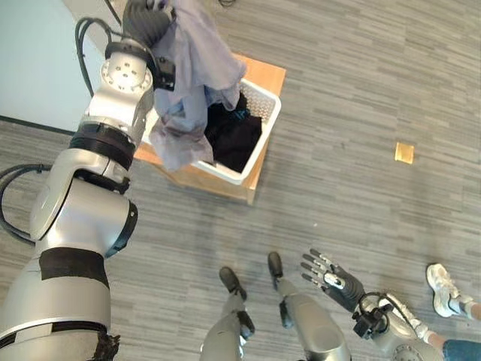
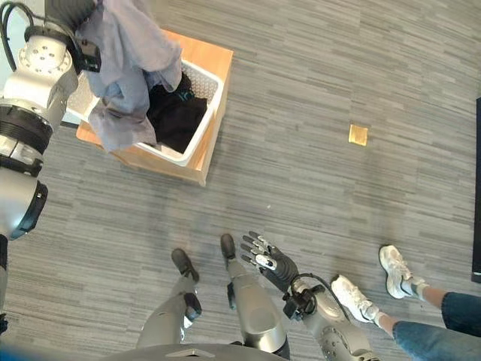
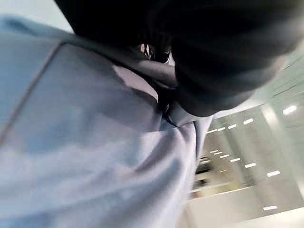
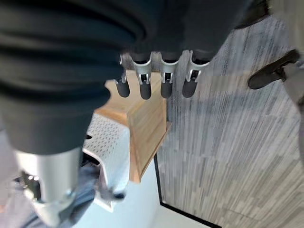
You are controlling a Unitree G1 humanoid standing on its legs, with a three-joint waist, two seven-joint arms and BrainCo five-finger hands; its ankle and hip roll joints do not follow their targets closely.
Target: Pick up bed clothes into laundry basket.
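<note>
left hand [image 1: 147,21] holding grey garment [image 1: 197,71] over laundry basket [image 1: 263,128]

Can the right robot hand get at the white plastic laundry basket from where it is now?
Probably not without moving closer. The right robot hand hangs open and low at the robot's side, far from the white plastic laundry basket on the wooden stand. Bare floor lies between, but the left robot hand holds a grey-blue cloth over it.

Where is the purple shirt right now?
The purple shirt hangs from the left hand, upper left in the eye views, draping over the white laundry basket and the dark clothes inside.
</note>
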